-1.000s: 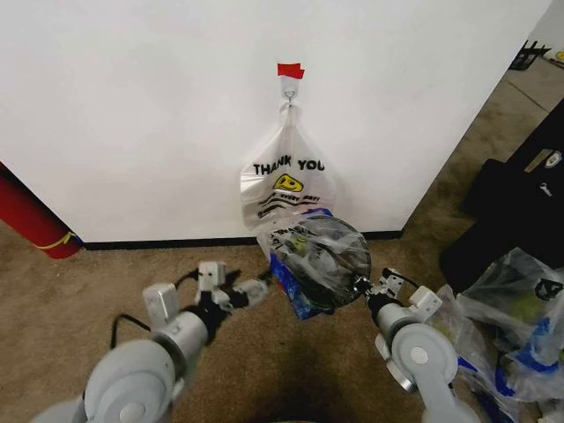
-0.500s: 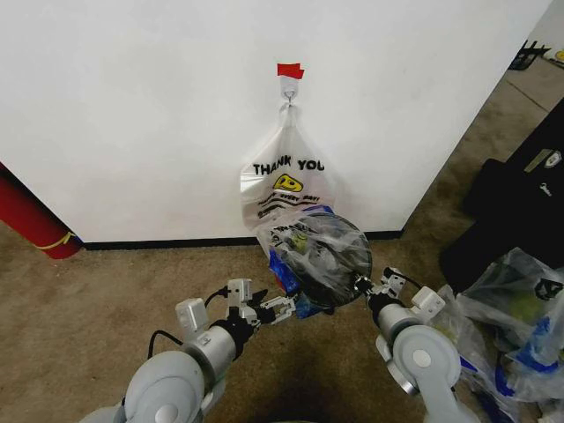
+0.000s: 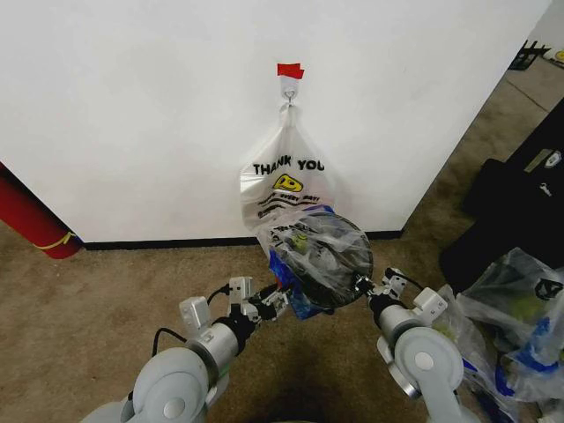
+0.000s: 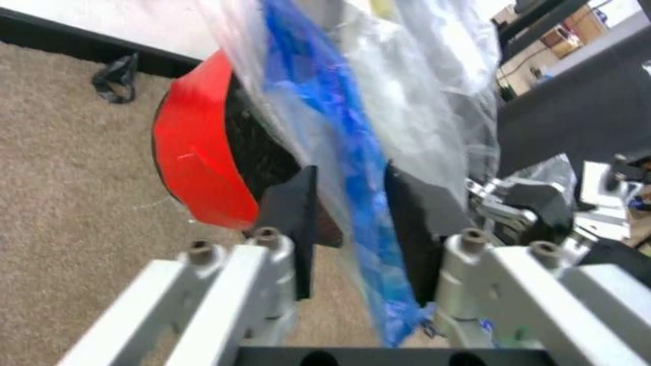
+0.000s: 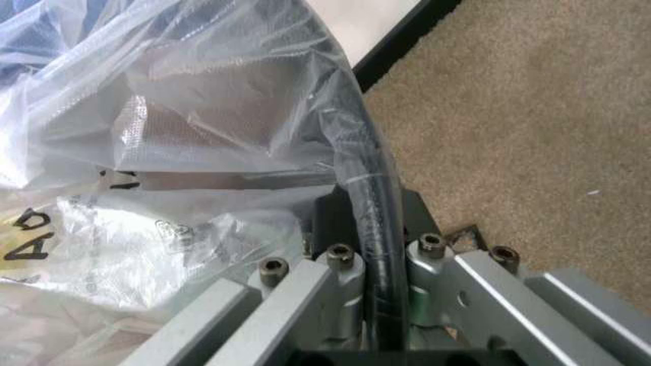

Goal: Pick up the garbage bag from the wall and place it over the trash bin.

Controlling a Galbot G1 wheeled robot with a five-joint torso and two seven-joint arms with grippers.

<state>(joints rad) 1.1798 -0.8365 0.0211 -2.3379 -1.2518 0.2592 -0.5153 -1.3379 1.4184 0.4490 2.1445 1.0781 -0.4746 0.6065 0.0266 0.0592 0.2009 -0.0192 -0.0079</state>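
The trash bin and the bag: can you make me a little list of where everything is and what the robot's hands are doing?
trash bin: tipped on its side, off the carpet, near the wall
garbage bag: draped over the bin's mouth
right gripper: shut on the bin's black rim
left gripper: open, fingers either side of the bag's blue edge
THANK YOU bag: hanging from the hook
red tape: above the hook

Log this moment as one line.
right pincer: shut on bin rim | left pincer: open around bag edge | bag draped over bin
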